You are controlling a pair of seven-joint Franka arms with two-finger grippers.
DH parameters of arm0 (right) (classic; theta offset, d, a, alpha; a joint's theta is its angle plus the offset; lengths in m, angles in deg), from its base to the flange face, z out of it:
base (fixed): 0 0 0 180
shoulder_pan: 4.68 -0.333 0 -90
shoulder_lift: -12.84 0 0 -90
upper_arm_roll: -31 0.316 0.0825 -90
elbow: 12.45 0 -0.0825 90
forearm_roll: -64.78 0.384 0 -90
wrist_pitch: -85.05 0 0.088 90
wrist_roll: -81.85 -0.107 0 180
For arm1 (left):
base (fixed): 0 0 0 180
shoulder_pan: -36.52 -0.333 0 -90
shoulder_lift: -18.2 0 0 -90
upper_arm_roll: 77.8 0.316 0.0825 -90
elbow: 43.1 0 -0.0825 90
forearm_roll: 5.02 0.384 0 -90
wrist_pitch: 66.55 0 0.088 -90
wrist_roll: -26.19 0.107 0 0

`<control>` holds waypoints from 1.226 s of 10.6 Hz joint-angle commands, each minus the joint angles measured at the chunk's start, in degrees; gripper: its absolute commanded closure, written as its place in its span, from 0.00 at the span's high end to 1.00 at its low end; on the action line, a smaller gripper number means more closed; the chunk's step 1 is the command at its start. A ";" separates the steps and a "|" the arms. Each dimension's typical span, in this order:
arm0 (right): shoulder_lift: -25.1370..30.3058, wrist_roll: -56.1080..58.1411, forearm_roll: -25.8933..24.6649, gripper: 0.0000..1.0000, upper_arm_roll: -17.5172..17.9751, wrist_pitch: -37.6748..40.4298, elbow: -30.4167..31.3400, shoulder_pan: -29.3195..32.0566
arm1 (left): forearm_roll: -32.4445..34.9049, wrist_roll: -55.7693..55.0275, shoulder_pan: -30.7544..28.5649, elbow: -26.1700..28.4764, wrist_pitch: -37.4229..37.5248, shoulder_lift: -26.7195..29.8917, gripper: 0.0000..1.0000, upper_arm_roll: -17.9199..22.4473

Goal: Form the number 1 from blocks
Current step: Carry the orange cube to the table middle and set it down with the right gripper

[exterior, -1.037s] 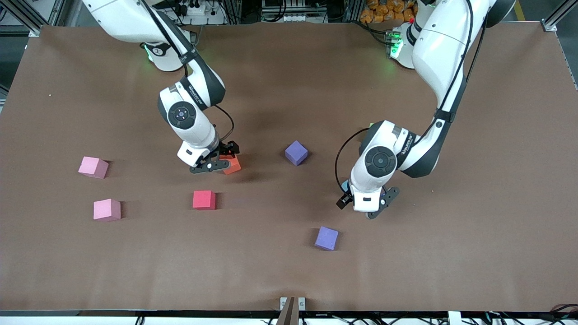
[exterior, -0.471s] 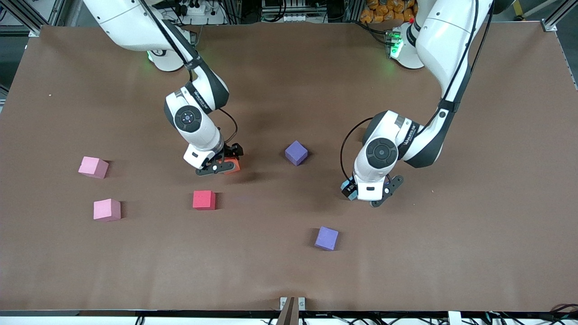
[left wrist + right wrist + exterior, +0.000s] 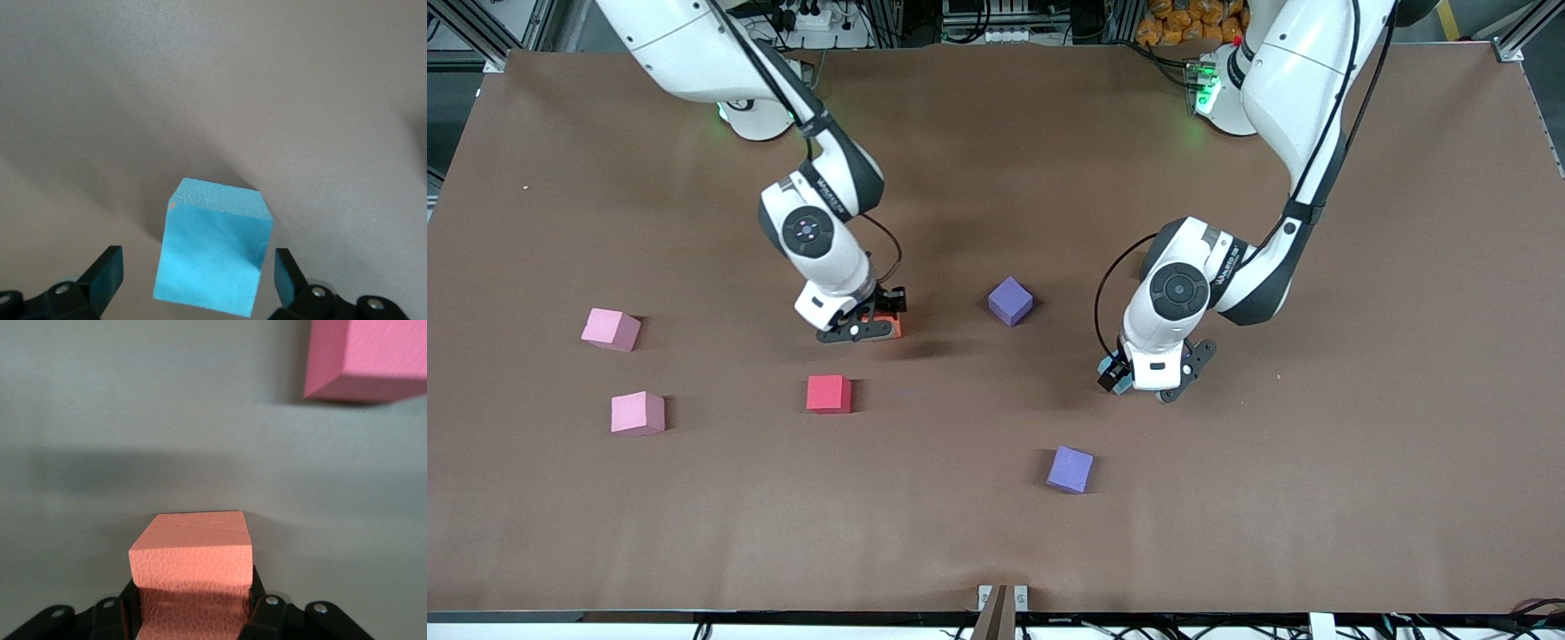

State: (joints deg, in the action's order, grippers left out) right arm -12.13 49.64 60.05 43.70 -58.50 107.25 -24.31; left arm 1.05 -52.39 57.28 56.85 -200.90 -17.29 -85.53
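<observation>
- The right gripper [image 3: 869, 327] clamps the small matte orange foam cube [image 3: 888, 325], fingers pressed flat on two opposite faces; the right wrist view shows that cube [image 3: 193, 568] seated squarely between the jaws, low over the brown table [image 3: 996, 533], with a pink face in the background that could be the red or a pink cube
- The left gripper [image 3: 1149, 388] straddles the light blue foam cube [image 3: 213, 263], jaws spread wide with clear gaps on both sides, not gripping; in the front view only a sliver of that cube [image 3: 1110, 366] peeks out beside the wrist
- The blue cube sits roughly square between the fingertips [image 3: 107, 270], a face turned toward each pad, so a close would likely need no wrist twist first
- A purple foam cube [image 3: 1010, 300] lies between the two grippers, level with the orange one; a second purple cube [image 3: 1071, 469] lies nearer the front camera
- The red foam cube [image 3: 829, 394] sits just nearer the camera than the right gripper
- Two pink foam cubes [image 3: 611, 330] [image 3: 638, 413] rest close together toward the right arm's end
- No green cube is visible
</observation>
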 commanded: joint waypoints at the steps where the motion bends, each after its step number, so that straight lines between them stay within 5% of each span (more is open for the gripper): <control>1: 5.09 -12.14 -1.25 0.00 4.50 7.02 0.09 -1.91 | 1.40 -1.49 -0.11 0.95 -2.40 -0.88 1.00 0.17; 4: 6.87 -27.33 -1.25 0.00 13.37 11.27 0.18 -3.66 | 1.75 -1.15 0.15 0.68 -2.40 -2.38 1.00 0.26; 5: 6.52 -31.73 -1.25 0.00 15.49 11.10 0.35 -4.89 | 2.80 -0.45 -0.11 0.77 -2.31 -2.30 0.27 0.17; 6: 6.34 -34.99 -1.17 0.00 17.69 11.01 0.61 -5.94 | 3.16 -0.35 -0.11 0.77 -2.23 -2.30 0.00 0.17; 13: -1.21 -38.45 -1.43 0.00 18.76 -0.41 3.96 -15.00 | 5.62 4.39 4.53 0.68 -1.52 1.47 0.00 -0.45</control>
State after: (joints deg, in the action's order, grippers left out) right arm -11.36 12.72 60.02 62.40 -56.89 110.84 -39.19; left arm 5.12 -48.99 59.09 56.67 -203.04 -18.34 -86.36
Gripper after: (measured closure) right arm 0.401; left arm 0.410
